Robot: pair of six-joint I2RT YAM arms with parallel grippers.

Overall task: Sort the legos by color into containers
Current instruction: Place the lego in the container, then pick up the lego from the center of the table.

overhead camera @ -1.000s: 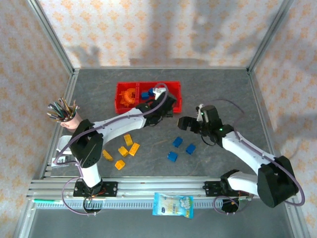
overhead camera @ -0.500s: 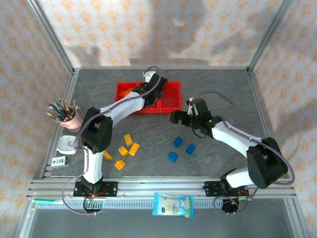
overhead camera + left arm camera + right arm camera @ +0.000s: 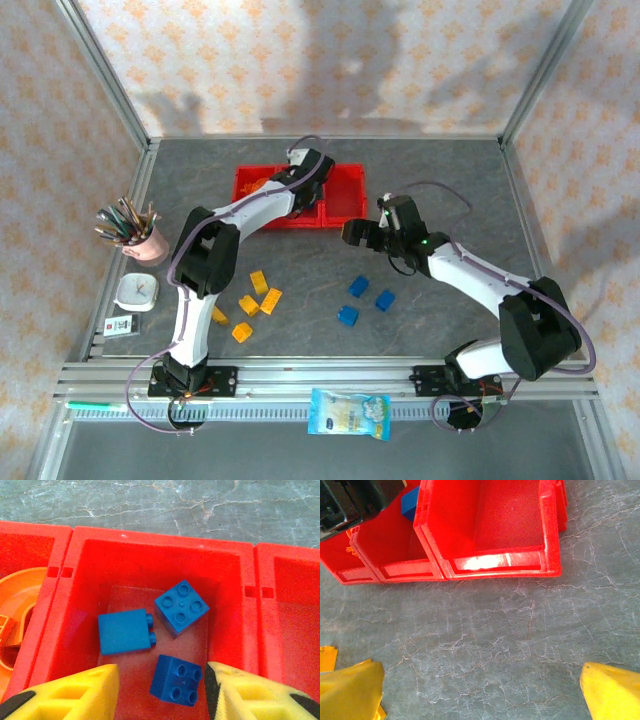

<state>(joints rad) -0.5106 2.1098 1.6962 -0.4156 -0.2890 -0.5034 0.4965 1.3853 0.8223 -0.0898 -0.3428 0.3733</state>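
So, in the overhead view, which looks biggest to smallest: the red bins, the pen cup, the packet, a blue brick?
1. red bins, clearly largest.
2. packet and pen cup: about alike once the pens are counted, so I won't rank them.
3. blue brick, smallest.

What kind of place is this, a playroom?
Probably a robot test booth: the left arm and right arm are bolted to a metal rail, patterned screens wall the table, and red bins wait for Lego bricks.

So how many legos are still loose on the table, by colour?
Blue bricks: 3
Yellow blocks: 5
Total: 8
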